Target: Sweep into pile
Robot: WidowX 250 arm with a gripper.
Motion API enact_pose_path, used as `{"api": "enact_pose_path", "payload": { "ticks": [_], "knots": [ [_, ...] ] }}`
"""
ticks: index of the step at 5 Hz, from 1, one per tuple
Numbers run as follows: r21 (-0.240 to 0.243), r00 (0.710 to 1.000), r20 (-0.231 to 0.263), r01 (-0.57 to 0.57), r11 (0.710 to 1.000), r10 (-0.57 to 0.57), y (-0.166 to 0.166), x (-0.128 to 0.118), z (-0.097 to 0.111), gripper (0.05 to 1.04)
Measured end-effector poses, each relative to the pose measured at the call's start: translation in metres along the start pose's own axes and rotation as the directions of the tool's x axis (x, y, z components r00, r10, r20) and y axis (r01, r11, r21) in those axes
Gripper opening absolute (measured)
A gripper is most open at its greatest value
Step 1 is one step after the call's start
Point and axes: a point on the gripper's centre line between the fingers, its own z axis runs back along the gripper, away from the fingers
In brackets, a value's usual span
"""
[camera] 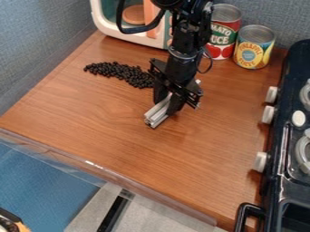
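Note:
The black gripper (pixel 167 102) hangs down over the middle of the wooden counter, shut on a silver metal bar (pixel 158 113). The bar lies slantwise at counter level, its near end toward the lower left and its far end showing right of the gripper. Small black beans (pixel 121 73) form a long, uneven band on the counter, running from the upper left to just left of the gripper. The band's right end is partly hidden behind the gripper.
Behind the arm stand a white toy oven (pixel 108 22), a tomato can (pixel 223 34) and a pineapple can (pixel 254 47). A dark toy stove (pixel 275 167) with white knobs lines the right side. The wooden counter (pixel 133 149) ends at a clear strip in front.

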Motion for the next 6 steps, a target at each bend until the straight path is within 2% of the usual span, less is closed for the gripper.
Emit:
{"api": "enact_pose_path", "payload": {
  "ticks": [3, 6],
  "knots": [
    [-0.005, 0.997, 0.005, -0.077, 0.997, 0.077, 0.006, 0.000, -0.001, 0.377],
    [0.002, 0.975, -0.002, -0.222, 0.975, 0.222, 0.043, -0.007, 0.000, 0.377]
  ]
}}
